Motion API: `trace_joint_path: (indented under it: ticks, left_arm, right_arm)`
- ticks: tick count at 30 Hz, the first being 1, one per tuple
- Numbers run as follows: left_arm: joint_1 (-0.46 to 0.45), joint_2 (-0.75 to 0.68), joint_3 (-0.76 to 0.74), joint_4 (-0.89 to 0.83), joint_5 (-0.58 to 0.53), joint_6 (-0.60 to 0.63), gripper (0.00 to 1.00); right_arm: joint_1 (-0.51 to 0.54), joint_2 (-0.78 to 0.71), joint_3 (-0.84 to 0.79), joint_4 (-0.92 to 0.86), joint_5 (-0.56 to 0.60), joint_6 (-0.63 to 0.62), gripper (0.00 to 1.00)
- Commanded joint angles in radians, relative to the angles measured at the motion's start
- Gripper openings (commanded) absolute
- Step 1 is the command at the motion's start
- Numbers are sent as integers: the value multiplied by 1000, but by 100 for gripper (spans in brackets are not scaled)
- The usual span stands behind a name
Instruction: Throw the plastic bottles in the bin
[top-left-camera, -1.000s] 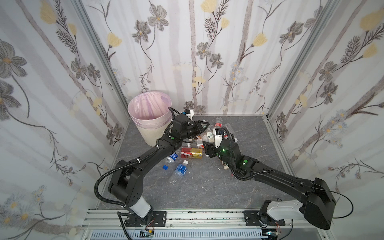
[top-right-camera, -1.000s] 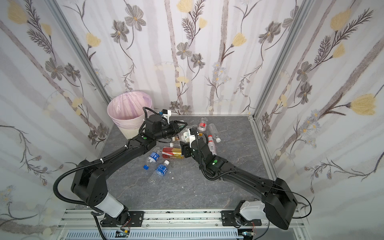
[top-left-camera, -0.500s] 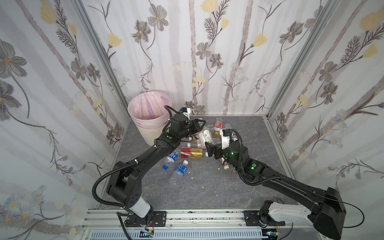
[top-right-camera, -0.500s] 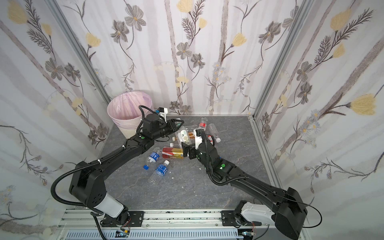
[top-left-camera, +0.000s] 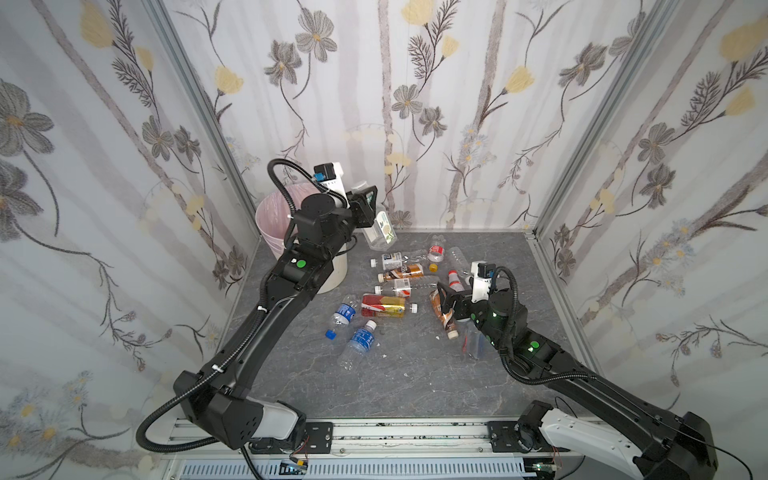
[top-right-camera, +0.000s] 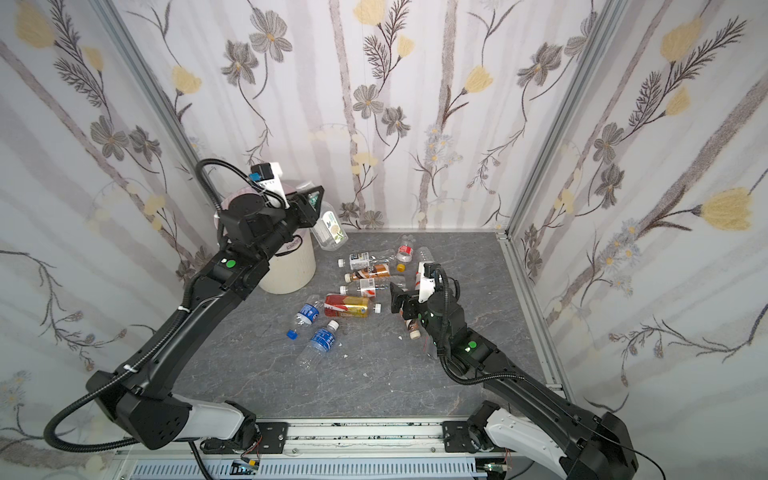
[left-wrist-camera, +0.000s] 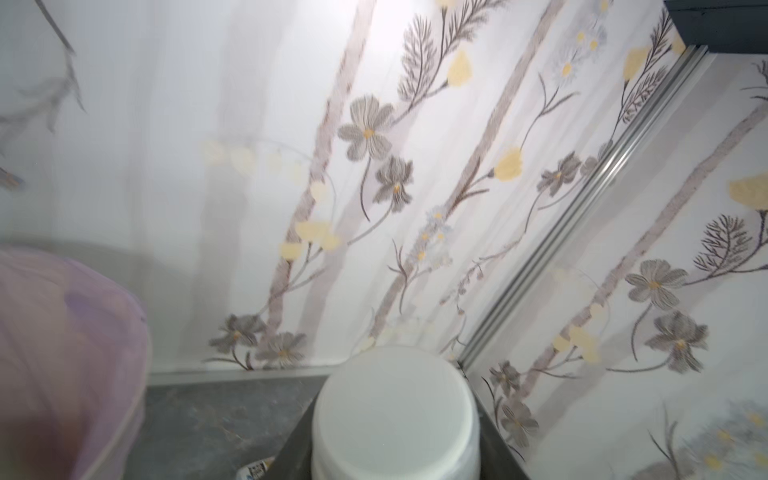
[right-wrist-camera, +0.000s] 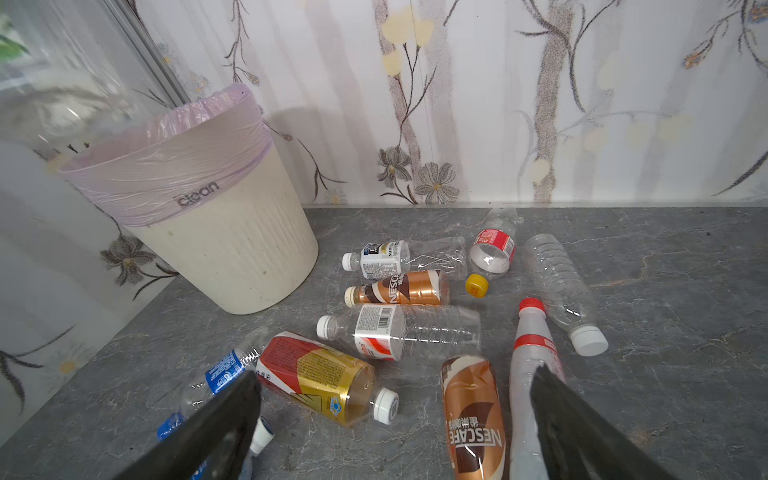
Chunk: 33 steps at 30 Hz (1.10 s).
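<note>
Across the grey counter, the biggest thing is the bin in the far left corner, its lilac liner folded over the rim. Just right of that rim the left gripper is raised and clamped on a clear bottle, which hangs tilted above the counter rather than over the opening; it probably needs a swing left before release. Right of centre, the right gripper hovers low, jaws spread wide and empty, over the other plastic bottles lying on their sides mid-counter. Closest to it are a brown coffee bottle and a red-capped bottle, side by side. All look empty, so likely light, thin-walled and easily dented, smooth and apt to roll. A hold across the labelled mid-body, square to the long axis, seems safest; the neck under the cap should be stiffer. One loose yellow cap lies farther back.
</note>
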Motion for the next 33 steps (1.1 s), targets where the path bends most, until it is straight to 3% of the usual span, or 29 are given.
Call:
trace_joint_path:
  ticks: [1, 6, 10, 12, 14, 15, 17, 19, 20, 26, 33]
  left_arm:
    - [0, -65, 28, 98, -279, 289, 40]
    - [17, -156, -67, 458, -382, 578, 37]
    - [150, -61, -20, 446, -369, 529, 37]
    - [251, 40, 41, 305, -339, 398, 39]
    - [343, 225, 250, -29, -244, 240, 56]
    - [351, 302, 331, -171, -222, 219, 66]
    - [319, 275, 254, -144, -195, 245, 77]
    - [290, 193, 149, -38, -162, 247, 96]
    - [281, 161, 132, -14, -151, 231, 100]
    - [218, 43, 99, -11, -172, 203, 100]
    - [99, -93, -99, -6, -93, 75, 100]
  right_arm:
    - [-1, 12, -10, 41, -29, 8, 100]
    - [-1, 34, -10, 58, -45, 20, 100]
    - [-1, 57, -8, 78, -67, 44, 100]
    - [-1, 67, -4, 86, -89, 62, 100]
    - [-1, 72, -1, 82, -115, 74, 100]
    - [0, 70, 1, 77, -120, 80, 100]
    - [2, 59, -11, 79, -128, 93, 100]
    - [1, 48, -33, 98, -135, 96, 100]
    - [1, 48, -40, 104, -132, 96, 100]
    - [1, 71, -42, 110, -137, 99, 100]
    - [0, 89, -29, 61, -68, 87, 100]
